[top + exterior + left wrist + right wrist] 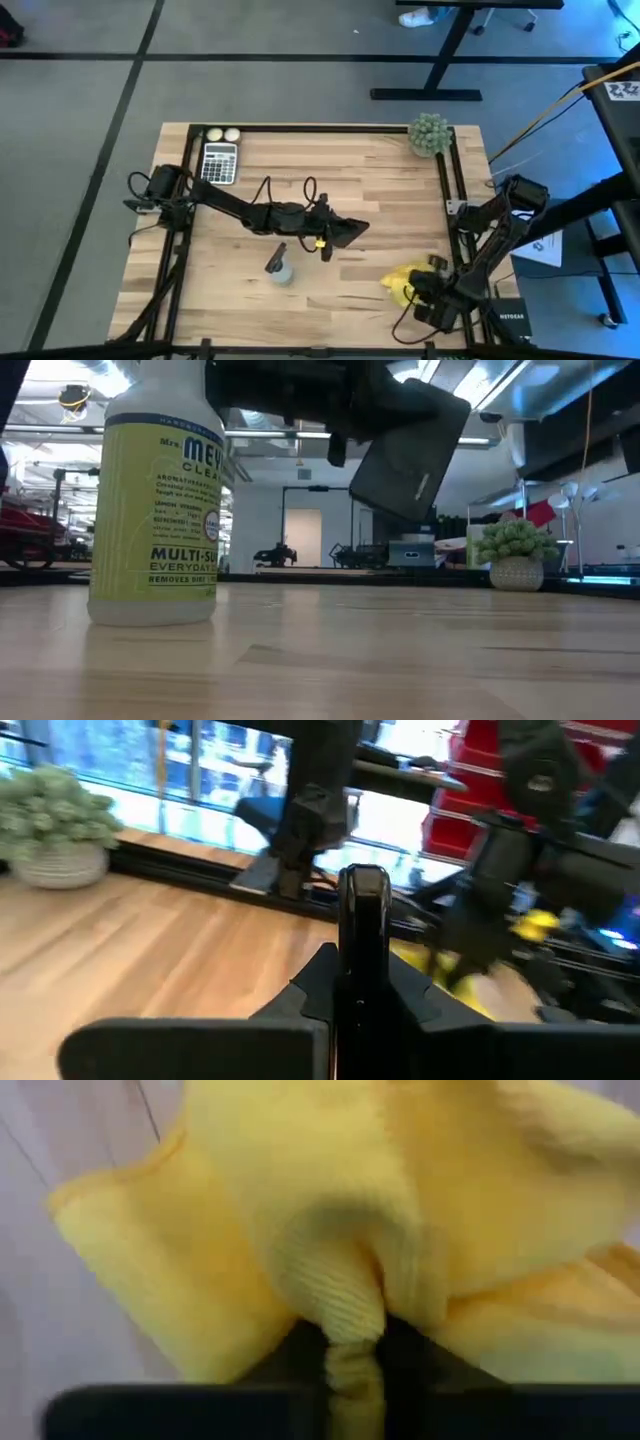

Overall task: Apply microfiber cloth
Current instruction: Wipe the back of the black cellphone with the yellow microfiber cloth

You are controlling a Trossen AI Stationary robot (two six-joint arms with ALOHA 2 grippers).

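Observation:
My left gripper [333, 232] is over the middle of the table, shut on a black smartphone [350, 230]. The low view shows the smartphone [410, 450] tilted in the air. At the near right lies the bunched bright yellow microfiber cloth [402, 283], with my right gripper [422, 286] shut on it. The cloth [330, 1200] fills the right wrist view. A small spray bottle [280, 268] stands upright on its base near the table's middle, close to the near side. My left gripper pinches the smartphone between its two fingers at the end nearest the arm [362, 990], coming level from the table's left. The phone stands edge-on between the fingers, juts out beyond them and hangs tilted, clear of the table. My right gripper pinches a raised fold of the cloth [345, 1310] between its two fingertips, slanting in from the table's near right. The rest of the cloth bunches loosely around the fingers; whether it rests on the table I cannot tell.
A calculator [219, 162] and two pale balls [222, 134] lie at the far left corner. A small potted plant [429, 133] stands at the far right corner. Bare wood [380, 190] stretches between the two grippers.

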